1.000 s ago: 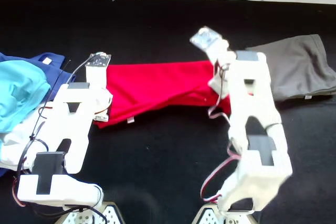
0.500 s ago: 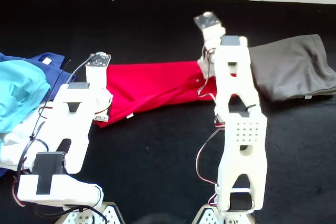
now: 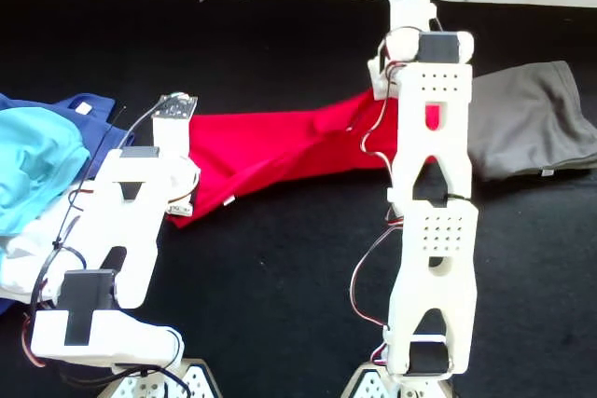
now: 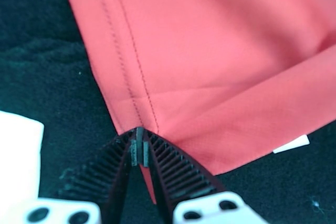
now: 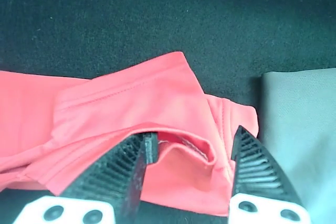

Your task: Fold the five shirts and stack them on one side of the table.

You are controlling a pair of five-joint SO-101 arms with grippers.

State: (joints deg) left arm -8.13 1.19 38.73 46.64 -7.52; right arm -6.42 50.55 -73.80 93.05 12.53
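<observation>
In the high view the red shirt (image 3: 280,151) lay stretched across the bench (image 3: 280,267); in the left wrist view the left tool (image 4: 140,149) clamped its hem corner; in the right wrist view the right tool (image 5: 194,149) gaped over the limp far end, judged best pinched at the seams.

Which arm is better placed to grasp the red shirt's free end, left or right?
Right, probably: the right end effector hangs open over the red cloth shirt's end beside the grey cloth shirt; the left end effector is shut on the opposite corner.
</observation>
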